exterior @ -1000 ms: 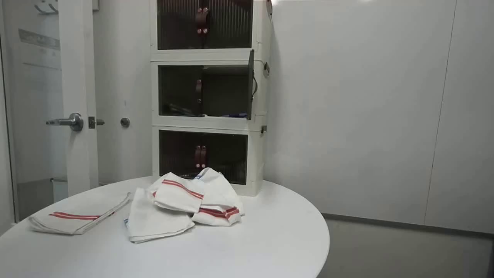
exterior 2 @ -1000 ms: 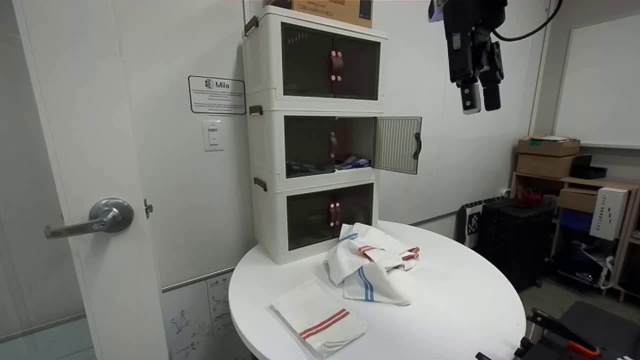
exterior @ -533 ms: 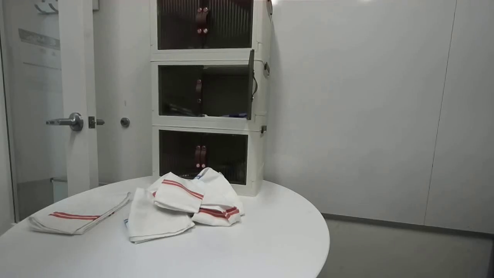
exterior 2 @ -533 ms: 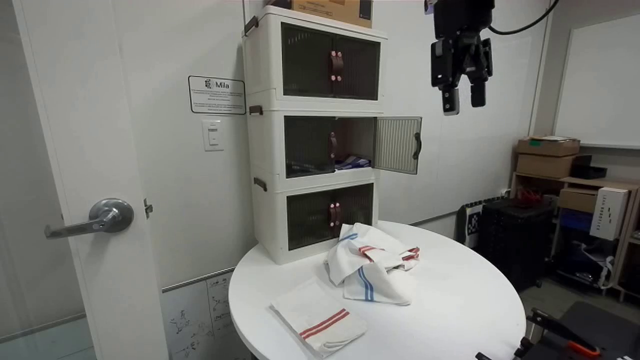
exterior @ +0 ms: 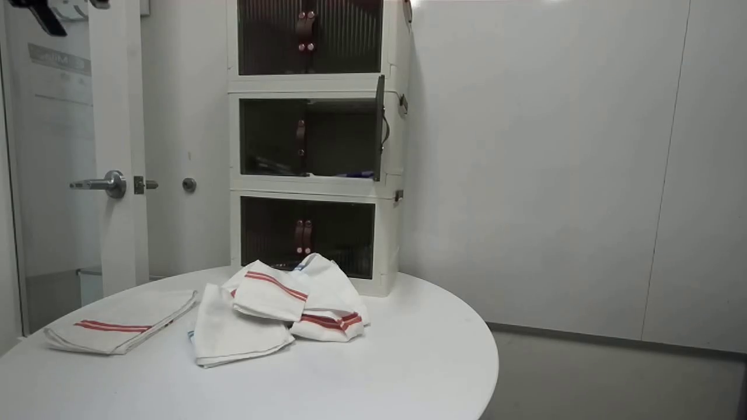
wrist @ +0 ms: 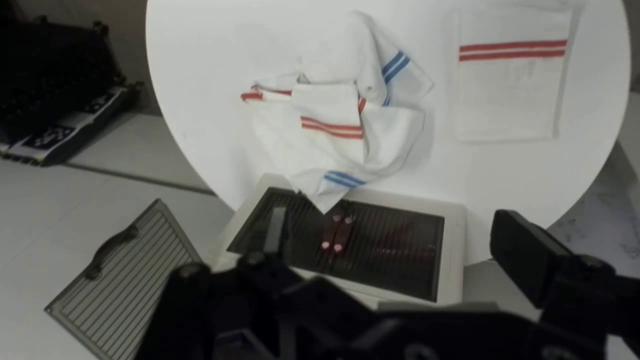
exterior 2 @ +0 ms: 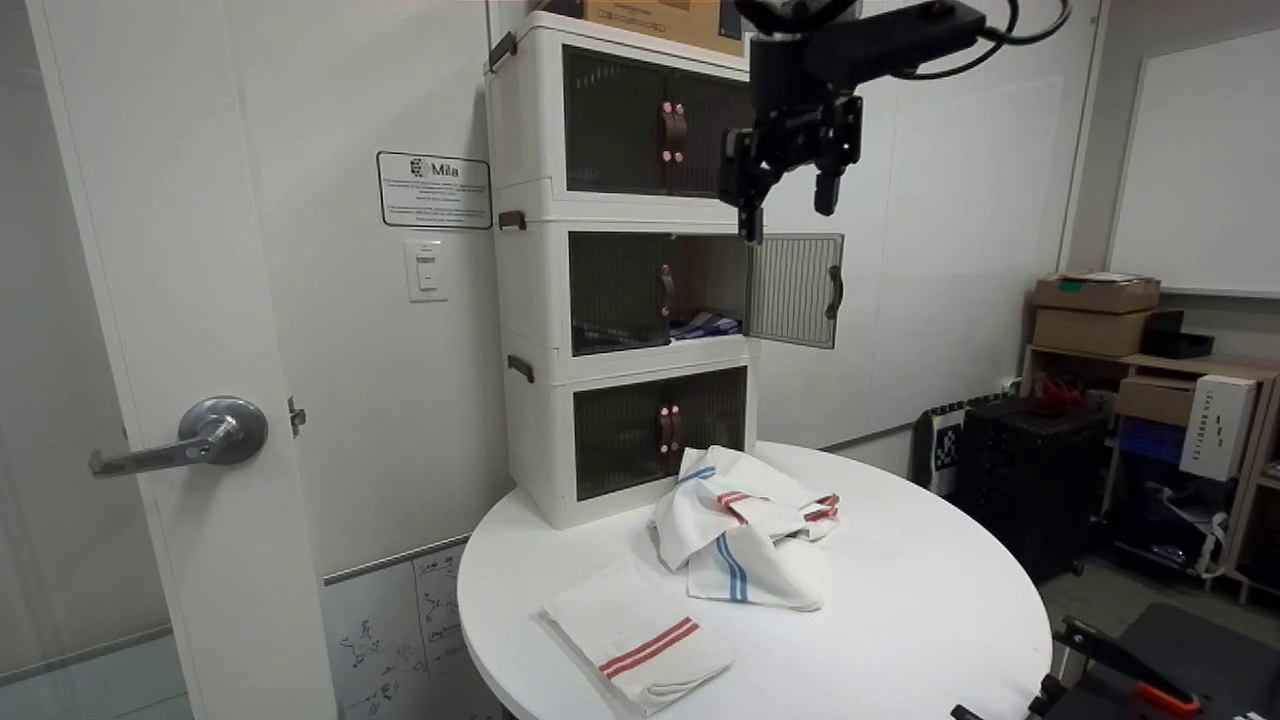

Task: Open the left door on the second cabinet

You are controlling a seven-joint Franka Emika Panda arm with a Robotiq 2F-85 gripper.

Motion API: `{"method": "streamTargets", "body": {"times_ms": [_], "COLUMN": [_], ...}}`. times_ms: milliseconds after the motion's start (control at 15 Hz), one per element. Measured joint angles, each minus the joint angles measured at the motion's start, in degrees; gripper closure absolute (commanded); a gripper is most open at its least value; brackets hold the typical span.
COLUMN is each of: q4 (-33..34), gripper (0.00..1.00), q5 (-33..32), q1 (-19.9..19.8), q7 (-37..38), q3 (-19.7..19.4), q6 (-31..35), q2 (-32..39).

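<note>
The left door [exterior 2: 618, 292] of the second cabinet [exterior 2: 530, 285], the middle unit of the white stack, is seen closed in both exterior views. In the wrist view it cannot be made out, since much of that view is covered by the black hand [exterior 2: 788, 212]. The right door [exterior 2: 797, 290] is swung outward; its ribbed pane [wrist: 125, 280] is shown broadly in the wrist view, whereas in an exterior view mainly its edge [exterior: 379, 128] is shown. Inside the opened half, a blue patterned cloth [exterior 2: 708, 325] is well recognised in an exterior view. The hand is suspended in the air, apart from the doors, with its fingers [wrist: 522, 255] spread wide; by it, the top cabinet [exterior 2: 620, 120] is partly hidden in an exterior view, where also a cardboard box [exterior 2: 665, 20] is seen on top. On the round bench [exterior 2: 920, 600], a heap of striped towels [exterior 2: 740, 530] is lying, by which the bottom cabinet [exterior 2: 620, 440] is partly covered; a folded towel [exterior 2: 655, 640] is placed beside it.
</note>
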Motion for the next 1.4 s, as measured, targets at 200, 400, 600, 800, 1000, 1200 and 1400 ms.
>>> {"method": "streamTargets", "body": {"times_ms": [200,400,600,800,1000,1200,1400], "q4": [-0.09,1.08,4.45,8.28,11.06,12.01,12.1], "gripper": [0.0,0.0,0.0,0.0,0.0,0.0,0.0], "q5": [-10.81,-22.45,-33.56,-42.77,-47.53,-47.96,-47.96], "q1": [-3.89,-7.48,-8.2,-6.63,-3.79,-2.91,-2.82], "q7": [7.23,14.09,20.94,28.32,34.26,35.25,35.28], "q3": [2.66,3.14,1.89,-0.54,-3.33,-3.9,-3.92], "q6": [5.84,8.05,8.06,7.87,7.01,6.5,6.37], "q2": [4.78,10.48,17.04,22.42,26.0,27.06,27.05]}}
